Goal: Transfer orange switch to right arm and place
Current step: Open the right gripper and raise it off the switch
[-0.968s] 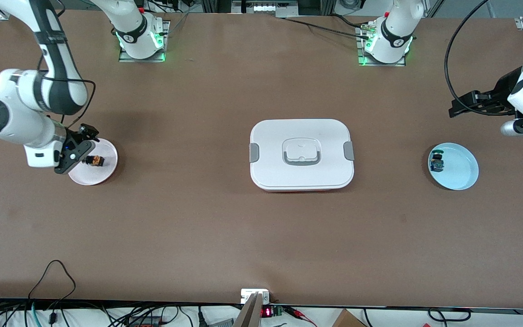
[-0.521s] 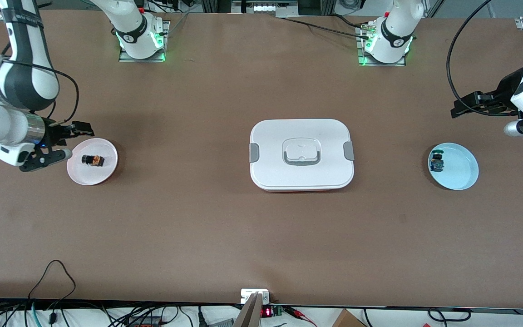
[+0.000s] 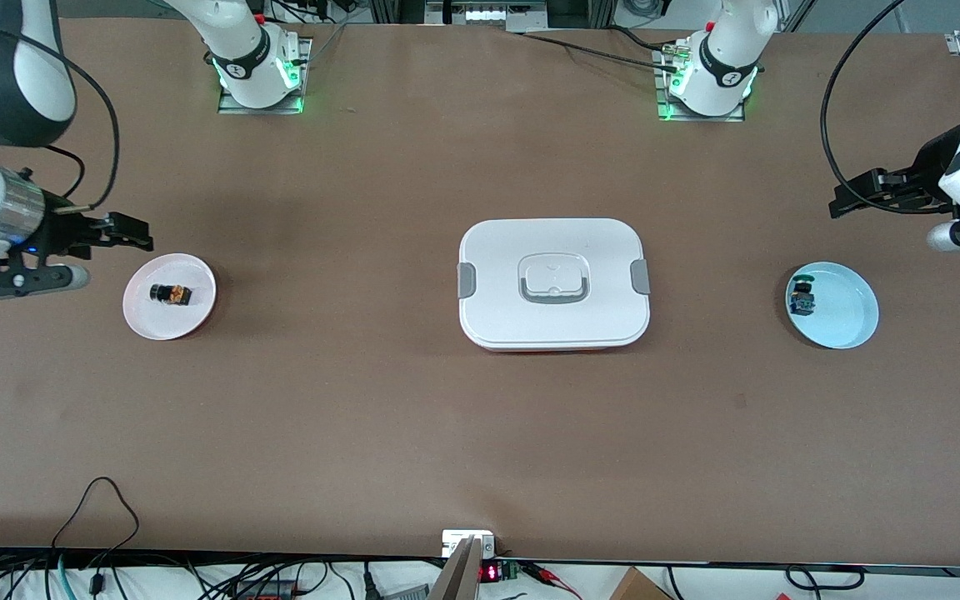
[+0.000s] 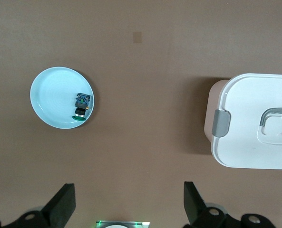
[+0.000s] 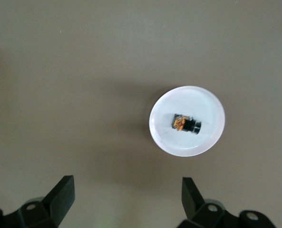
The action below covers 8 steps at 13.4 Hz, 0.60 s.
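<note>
The orange switch (image 3: pixel 171 293), a tiny black body with an amber part, lies on its side on a pale pink plate (image 3: pixel 192 321) toward the right arm's end of the table. It also shows in the right wrist view as the switch (image 5: pixel 186 124) on the plate (image 5: pixel 167 140). My right gripper (image 3: pixel 145 233) hangs open and empty over bare table just off that plate's rim; its own view shows the gripper (image 5: pixel 126 187) wide apart. My left gripper (image 3: pixel 837 200) waits open and empty over the table at the left arm's end, also shown wide apart (image 4: pixel 129 190).
A white lidded container (image 3: pixel 553 283) with grey clips sits mid-table. A light blue plate (image 3: pixel 847 321) toward the left arm's end holds a small blue-and-green part (image 3: pixel 802 297). Cables run along the table edge nearest the front camera.
My right gripper has drawn back from over the pink plate toward the table's end. The orange switch stays on the plate. The left arm has barely moved.
</note>
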{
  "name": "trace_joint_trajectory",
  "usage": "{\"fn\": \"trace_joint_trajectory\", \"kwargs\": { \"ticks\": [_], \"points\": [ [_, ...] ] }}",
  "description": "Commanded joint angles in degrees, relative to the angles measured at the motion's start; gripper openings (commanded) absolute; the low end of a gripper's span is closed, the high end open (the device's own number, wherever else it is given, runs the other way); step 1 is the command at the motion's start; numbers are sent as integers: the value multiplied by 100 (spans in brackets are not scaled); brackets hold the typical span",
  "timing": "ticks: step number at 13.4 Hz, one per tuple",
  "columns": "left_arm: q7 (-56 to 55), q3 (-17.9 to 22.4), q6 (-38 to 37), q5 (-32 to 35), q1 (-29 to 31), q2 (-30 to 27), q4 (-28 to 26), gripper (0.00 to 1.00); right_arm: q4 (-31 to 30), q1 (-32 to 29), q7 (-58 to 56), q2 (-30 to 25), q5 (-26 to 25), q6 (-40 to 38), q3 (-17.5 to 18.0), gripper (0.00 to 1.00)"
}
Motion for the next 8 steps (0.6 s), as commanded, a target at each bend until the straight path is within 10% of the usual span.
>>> {"fn": "trace_joint_trajectory", "kwargs": {
  "ticks": [1, 8],
  "points": [
    [3, -9, 9, 101, 3, 57, 109, 100, 202, -60, 363, -12, -204, -196, -116, 100],
    [-15, -9, 96, 92, -23, 65, 109, 100, 976, 176, 769, -12, -336, -1093, -108, 100]
  ]
}}
